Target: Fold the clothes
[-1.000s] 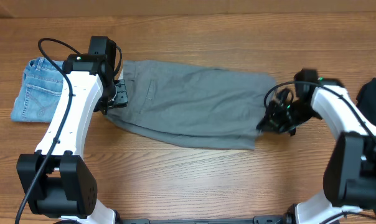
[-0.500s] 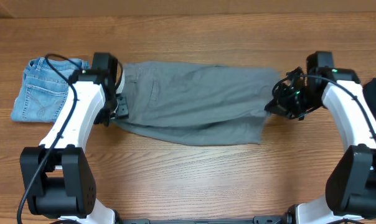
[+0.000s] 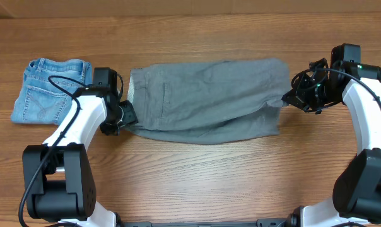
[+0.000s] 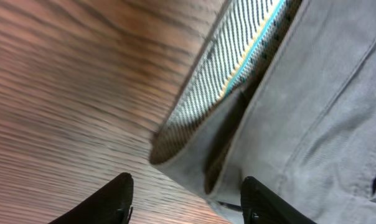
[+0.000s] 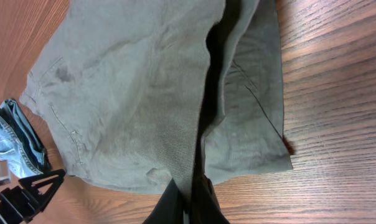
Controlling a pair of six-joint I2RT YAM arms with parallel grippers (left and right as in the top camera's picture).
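The grey shorts (image 3: 209, 98) lie flat across the middle of the table, waistband to the left and leg hems to the right. My left gripper (image 3: 123, 115) sits at the waistband's near-left corner. In the left wrist view this gripper (image 4: 188, 208) is open; the striped inner waistband (image 4: 238, 68) lies just ahead of its fingertips and nothing is pinched. My right gripper (image 3: 290, 98) is at the right end, shut on a lifted fold of the leg hem. In the right wrist view its jaws (image 5: 189, 202) pinch that grey fold (image 5: 203, 143).
Folded light-blue denim shorts (image 3: 48, 91) lie at the far left, also seen in the right wrist view (image 5: 14, 140). Bare wooden table (image 3: 197, 183) runs in front of the shorts. Both arm bases stand at the near corners.
The right gripper pulled the grey shorts to the right and toward the back, stretching them flatter. The left gripper opened, came down to the waistband and slid toward the front.
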